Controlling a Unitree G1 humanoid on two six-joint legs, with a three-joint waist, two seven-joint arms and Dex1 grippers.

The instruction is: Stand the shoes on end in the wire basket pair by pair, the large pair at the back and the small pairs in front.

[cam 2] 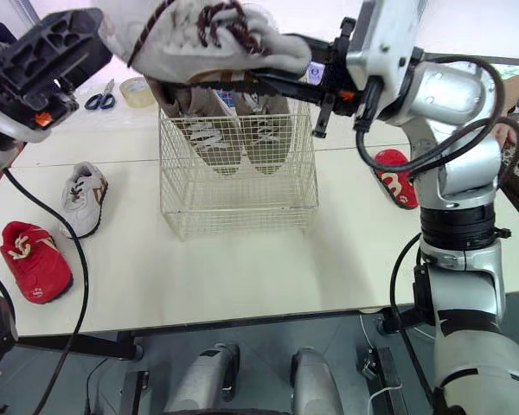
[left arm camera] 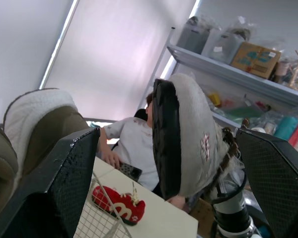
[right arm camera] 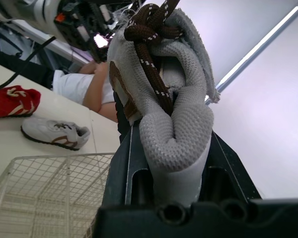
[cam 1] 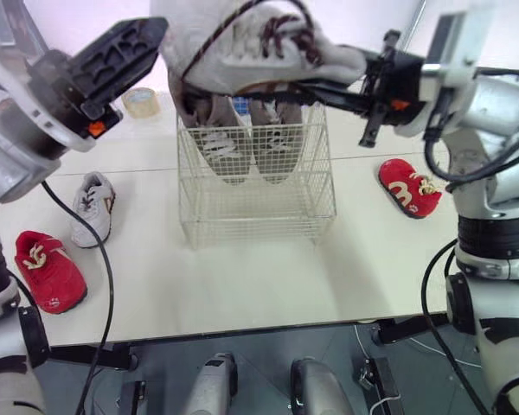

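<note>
Overhead, the right claw (cam 1: 272, 87) pinches a grey, brown-laced shoe (cam 1: 268, 39); the left claw (cam 1: 141, 41) gapes.

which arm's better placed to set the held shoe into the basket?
Right. The right gripper is shut on the grey shoe, holding it above the wire basket. The left gripper is open beside the shoe, gripping nothing.
</note>
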